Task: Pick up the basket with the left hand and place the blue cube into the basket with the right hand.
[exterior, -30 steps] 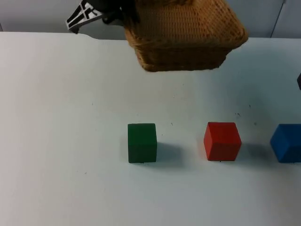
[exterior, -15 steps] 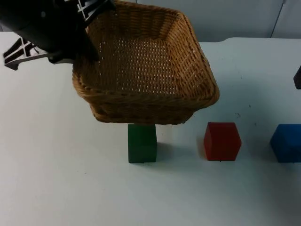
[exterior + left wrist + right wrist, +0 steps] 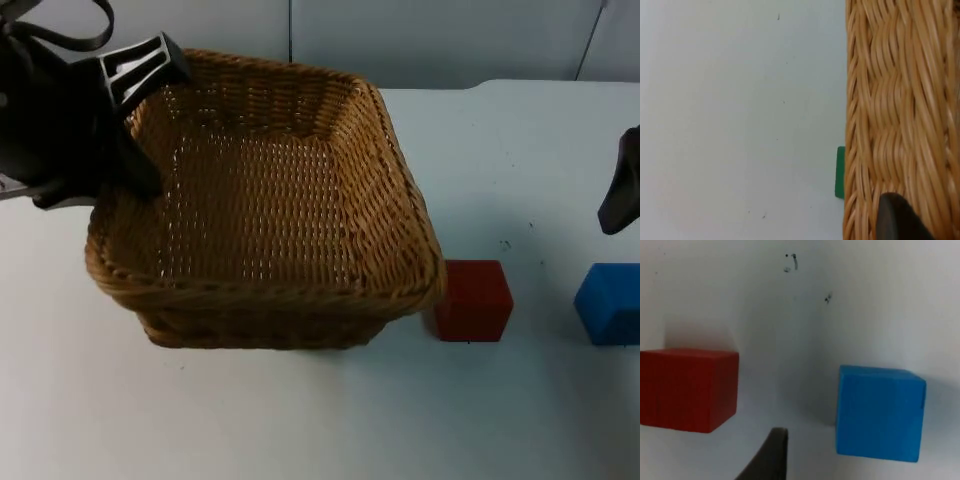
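Table (image 3: 300,430): white top, grey partition behind.

Basket (image 3: 265,210): wicker, square, opening upward and tilted slightly toward the camera, at left-centre of the top view. Its near right corner overlaps the red cube's upper left edge in that view; height above the table cannot be judged. The left gripper (image 3: 125,90) sits at the basket's far left rim and is clamped on the wall there. In the left wrist view one black fingertip (image 3: 897,220) lies against the woven wall (image 3: 900,100), with a sliver of a green cube (image 3: 840,172) beyond the rim.

Right gripper (image 3: 620,190): a dark shape at the right edge of the top view, hovering above the table just behind the blue cube. I cannot tell how its fingers stand. One fingertip (image 3: 767,455) appears in the right wrist view, pointing between the two cubes.

Red cube (image 3: 474,300): on the table, between basket and blue cube, apart from the blue one.

Blue cube (image 3: 610,303): on the table at the far right, untouched, faces roughly square to the table edges; no long axis to favour.

Key relation (judgement): the blue cube (image 3: 880,412) lies directly below and slightly forward of the right gripper, offset to the side away from the red cube (image 3: 687,390). The right arm is far the nearer. The coming move needs a short sideways shift, then descent; the basket waits to the left, past the red cube.
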